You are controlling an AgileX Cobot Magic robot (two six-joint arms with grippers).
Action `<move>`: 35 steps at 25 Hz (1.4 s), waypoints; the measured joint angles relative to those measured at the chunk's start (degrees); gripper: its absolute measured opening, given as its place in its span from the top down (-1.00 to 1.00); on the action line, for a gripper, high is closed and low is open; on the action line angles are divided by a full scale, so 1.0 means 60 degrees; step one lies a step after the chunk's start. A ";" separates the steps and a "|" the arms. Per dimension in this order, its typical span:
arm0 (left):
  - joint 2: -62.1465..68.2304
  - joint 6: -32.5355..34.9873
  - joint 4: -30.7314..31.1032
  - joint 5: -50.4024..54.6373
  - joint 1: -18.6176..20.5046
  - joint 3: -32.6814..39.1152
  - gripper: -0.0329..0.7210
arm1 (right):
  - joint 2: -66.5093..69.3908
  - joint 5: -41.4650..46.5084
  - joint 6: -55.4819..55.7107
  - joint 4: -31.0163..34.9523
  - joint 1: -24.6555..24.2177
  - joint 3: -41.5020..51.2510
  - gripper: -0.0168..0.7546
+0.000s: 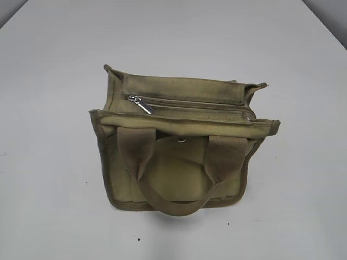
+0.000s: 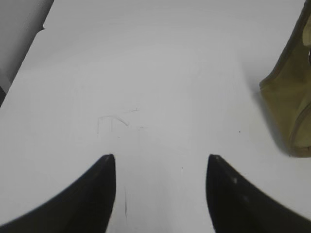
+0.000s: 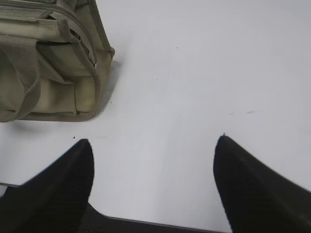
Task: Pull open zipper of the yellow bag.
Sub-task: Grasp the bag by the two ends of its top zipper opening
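A yellow bag [image 1: 179, 146] sits on a white counter [image 1: 49, 179], its zipper [image 1: 190, 104] running left to right, pull tab [image 1: 141, 104] at the left. Both arms' jaws stand spread and empty, well apart from it.

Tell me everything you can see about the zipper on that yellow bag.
The zipper runs straight along the top of the yellow bag, its tape the same olive-khaki as the canvas. It looks fully closed. Its small silver metal pull tab sits at the left end in the exterior view, lying flat and angled toward the camera. Nothing touches it; neither end effector is near. The wrist views show only parts of the bag, not the whole zipper.
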 joint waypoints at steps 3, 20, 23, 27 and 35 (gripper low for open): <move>0.0000 0.0000 0.0000 0.0000 0.0000 0.0000 -0.29 | 0.0000 0.0000 0.0000 0.0000 0.0000 0.0000 -0.58; 0.0000 0.0000 0.0000 0.0000 0.0000 0.0000 -0.29 | 0.0000 0.0000 0.0000 0.0000 0.0000 0.0000 -0.50; 0.0000 0.0000 0.0000 0.0000 0.0000 0.0000 -0.29 | 0.0000 0.0000 0.0000 0.0000 0.0000 0.0000 -0.50; 0.0000 0.0000 0.0000 0.0000 0.0000 0.0000 -0.29 | 0.0000 0.0000 0.0000 0.0000 0.0000 0.0000 -0.50; 0.0048 0.0000 -0.0022 -0.0008 0.0000 0.0000 -0.29 | 0.0000 0.0000 0.0000 0.0000 0.0000 0.0000 -0.50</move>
